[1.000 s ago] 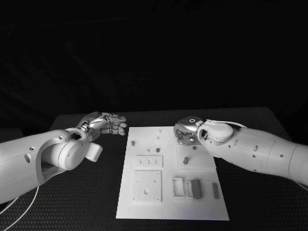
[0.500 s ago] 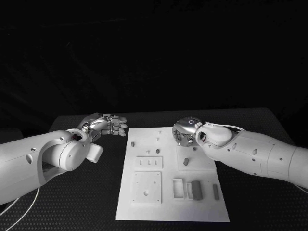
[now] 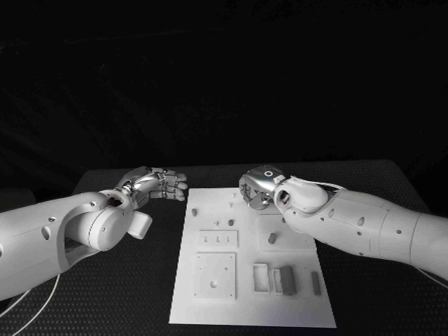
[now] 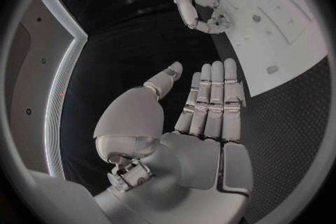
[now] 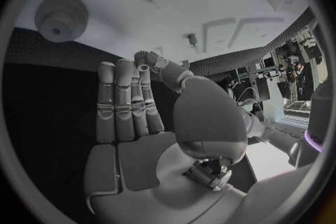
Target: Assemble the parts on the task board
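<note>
- Head view shows the black table [image 3: 113, 287] with the white task board [image 3: 253, 315] lying lengthwise in its middle, its far end between the two hands.
- Left arm [image 3: 43, 234] reaches in over the table beside the board's left edge; right arm [image 3: 386, 231] reaches in across the board's right side.
- Left hand [image 3: 155, 183] hangs over bare table just off the board's far left corner. The left wrist view shows its fingers [image 4: 213, 98] straight and side by side with the thumb set apart, and nothing in the palm.
- Right hand [image 3: 260, 189] hangs over the far end of the board. In the right wrist view its fingers [image 5: 126, 101] are straight and close together, the thumb is bent across beside them, and I see nothing gripped.
- A square plate [image 3: 215, 275] with a hole in it sits on the near left part of the board.
- A smaller plate [image 3: 216, 239] with three small slots lies just beyond the square one.
- Two open white trays and a grey block sit side by side on the near right of the board, close together.
- A small grey peg [image 3: 272, 238] stands near the board's middle, right of the slotted plate.
- A round toothed gear [image 5: 61, 15] lies on the board, seen from the right wrist, apart from the fingertips.
</note>
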Robot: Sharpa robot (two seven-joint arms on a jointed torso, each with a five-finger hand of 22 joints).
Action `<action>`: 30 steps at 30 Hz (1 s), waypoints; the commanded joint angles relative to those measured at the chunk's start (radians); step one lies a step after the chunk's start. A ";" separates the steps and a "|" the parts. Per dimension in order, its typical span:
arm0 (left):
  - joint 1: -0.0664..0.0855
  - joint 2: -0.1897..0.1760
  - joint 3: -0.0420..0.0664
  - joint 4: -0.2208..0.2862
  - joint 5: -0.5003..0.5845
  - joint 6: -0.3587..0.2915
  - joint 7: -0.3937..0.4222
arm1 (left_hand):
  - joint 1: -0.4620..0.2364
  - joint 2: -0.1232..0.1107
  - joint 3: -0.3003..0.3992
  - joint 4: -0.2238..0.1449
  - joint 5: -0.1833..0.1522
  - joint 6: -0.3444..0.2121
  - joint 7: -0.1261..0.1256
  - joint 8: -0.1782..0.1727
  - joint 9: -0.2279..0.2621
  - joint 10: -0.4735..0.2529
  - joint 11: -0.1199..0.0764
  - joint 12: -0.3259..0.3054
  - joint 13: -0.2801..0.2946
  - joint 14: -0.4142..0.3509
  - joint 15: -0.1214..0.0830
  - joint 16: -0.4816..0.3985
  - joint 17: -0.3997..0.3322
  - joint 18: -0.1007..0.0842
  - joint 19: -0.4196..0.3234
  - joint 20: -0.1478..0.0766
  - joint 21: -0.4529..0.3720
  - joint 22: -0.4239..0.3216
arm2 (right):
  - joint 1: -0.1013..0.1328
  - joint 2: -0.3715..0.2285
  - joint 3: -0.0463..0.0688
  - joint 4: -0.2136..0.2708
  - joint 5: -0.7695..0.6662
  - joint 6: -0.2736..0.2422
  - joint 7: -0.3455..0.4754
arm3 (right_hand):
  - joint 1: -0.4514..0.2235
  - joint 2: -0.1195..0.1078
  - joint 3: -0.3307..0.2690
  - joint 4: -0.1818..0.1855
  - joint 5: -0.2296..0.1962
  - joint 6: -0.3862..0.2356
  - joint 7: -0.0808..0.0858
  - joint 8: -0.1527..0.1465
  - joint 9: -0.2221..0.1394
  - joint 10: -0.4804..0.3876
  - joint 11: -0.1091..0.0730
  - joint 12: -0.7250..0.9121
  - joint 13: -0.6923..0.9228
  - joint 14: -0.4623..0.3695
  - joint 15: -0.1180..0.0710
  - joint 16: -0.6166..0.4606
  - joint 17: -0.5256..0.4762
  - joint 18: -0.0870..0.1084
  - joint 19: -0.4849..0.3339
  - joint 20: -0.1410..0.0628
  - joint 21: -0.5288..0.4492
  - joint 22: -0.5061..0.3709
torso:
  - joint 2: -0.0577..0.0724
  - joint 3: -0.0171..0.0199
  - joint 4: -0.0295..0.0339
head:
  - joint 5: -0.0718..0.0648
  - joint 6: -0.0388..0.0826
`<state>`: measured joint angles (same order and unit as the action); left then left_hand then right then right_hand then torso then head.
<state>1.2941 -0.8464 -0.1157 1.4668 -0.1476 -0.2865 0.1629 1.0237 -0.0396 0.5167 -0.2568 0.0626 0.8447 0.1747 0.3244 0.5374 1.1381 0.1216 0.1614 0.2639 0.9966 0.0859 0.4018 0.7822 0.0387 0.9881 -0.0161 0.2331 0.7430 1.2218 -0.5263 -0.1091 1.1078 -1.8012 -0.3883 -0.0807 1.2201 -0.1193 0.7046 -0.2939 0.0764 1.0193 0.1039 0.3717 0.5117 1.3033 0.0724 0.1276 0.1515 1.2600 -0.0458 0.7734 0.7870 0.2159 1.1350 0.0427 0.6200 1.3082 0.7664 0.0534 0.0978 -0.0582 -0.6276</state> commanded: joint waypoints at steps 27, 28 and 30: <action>0.024 0.009 0.001 0.008 -0.005 0.013 0.005 | -0.006 -0.004 -0.002 0.008 -0.003 -0.002 0.004 -0.007 0.002 -0.005 0.000 -0.008 0.005 -0.002 0.000 -0.007 0.006 0.012 -0.006 0.002 -0.004 0.003 | 0.009 0.126 -0.001 -0.107 -0.113 -0.052 -0.077 | 0.014 0.016 0.008 0.000 0.004 0.014 0.000 0.005 0.005 0.042 -0.028 0.028 0.084 0.011 -0.016 0.011 0.005 0.046 0.002 -0.011 0.017 0.025 | 0.011 0.0017 0.0071 | 0.001 0.010; 0.026 0.010 0.001 0.007 -0.005 0.013 0.005 | -0.006 -0.004 -0.002 0.008 -0.003 -0.002 0.004 -0.007 0.002 -0.005 0.000 -0.008 0.005 -0.002 0.000 -0.007 0.006 0.012 -0.006 0.002 -0.004 0.003 | 0.009 0.127 -0.001 -0.110 -0.114 -0.052 -0.078 | 0.014 0.016 0.008 0.000 0.004 0.014 0.000 0.005 0.005 0.042 -0.028 0.028 0.085 0.011 -0.016 0.011 0.005 0.046 0.002 -0.012 0.017 0.025 | 0.012 0.0017 0.0076 | 0.001 0.010; 0.029 0.010 0.001 0.007 -0.006 0.013 0.004 | -0.006 -0.004 -0.002 0.008 -0.003 -0.002 0.004 -0.007 0.003 -0.005 0.000 -0.008 0.006 -0.002 0.000 -0.008 0.006 0.012 -0.006 0.002 -0.004 0.003 | 0.009 0.130 -0.002 -0.116 -0.114 -0.050 -0.077 | 0.014 0.016 0.008 0.000 0.004 0.014 0.000 0.004 0.006 0.042 -0.028 0.028 0.085 0.012 -0.016 0.011 0.005 0.046 0.002 -0.012 0.018 0.025 | 0.014 0.0018 0.0106 | -0.001 0.011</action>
<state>1.3194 -0.8382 -0.1156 1.4708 -0.1494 -0.2862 0.1622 1.0237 -0.0395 0.5143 -0.2545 0.0626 0.8447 0.1748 0.3244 0.5389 1.1381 0.1216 0.1575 0.2687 0.9966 0.0859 0.3979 0.7873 0.0367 0.9881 -0.0161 0.2331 0.7446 1.2311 -0.3981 -0.1105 0.9962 -1.8865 -0.4393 -0.1513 1.2204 -0.1197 0.7068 -0.2910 0.0776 1.0261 0.1041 0.3716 0.5162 1.3085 0.0679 0.1276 0.1514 1.2697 -0.0493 0.7781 0.7911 0.2158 1.1360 0.0376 0.6333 1.3079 0.7775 0.0549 0.1055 -0.0586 -0.6169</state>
